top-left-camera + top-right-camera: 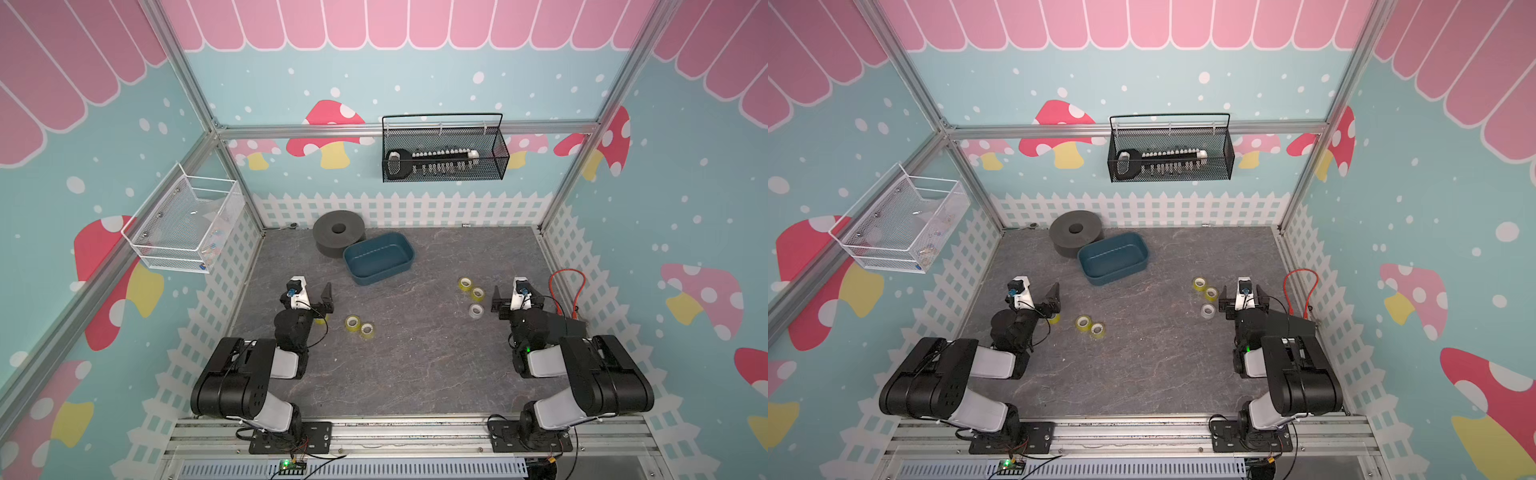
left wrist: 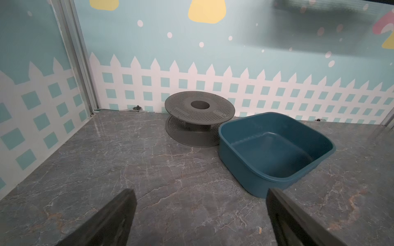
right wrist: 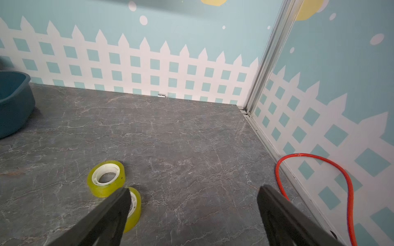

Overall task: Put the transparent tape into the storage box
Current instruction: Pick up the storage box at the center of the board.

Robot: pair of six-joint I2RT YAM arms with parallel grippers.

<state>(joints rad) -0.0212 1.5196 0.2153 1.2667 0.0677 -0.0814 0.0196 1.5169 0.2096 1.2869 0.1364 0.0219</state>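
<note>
Tape rolls, yellowish-clear, lie flat on the grey marbled surface (image 1: 415, 365) in two groups: a touching pair (image 1: 360, 325) at approx 7 o'clock from centre, near the left tool (image 1: 319, 300), plus another roll (image 1: 321, 319) half hidden under that arm; a second touching pair (image 1: 471, 289) at approx 3 o'clock, w/ a paler grey-white roll (image 1: 476, 310) just beside them, close to the right tool (image 1: 515, 300). None is in the storage box (image 1: 407, 245), which sits empty at approx 12 o'clock, touching a grey perforated spool (image 2: 199, 119) behind it. Left tool: wide open, holding nothing, fingers (image 2: 115, 221) over bare surface, pointing twd box. Right tool (image 3: 193, 215): wide open too, nothing gripped; one finger overlaps a roll (image 3: 135, 209) in the wrist view, contact can't be told. Orange cable (image 3: 347, 191) loops by the side wall. Black mesh basket (image 1: 444, 162) and white mesh basket (image 1: 187, 228) hang on the walls.
</note>
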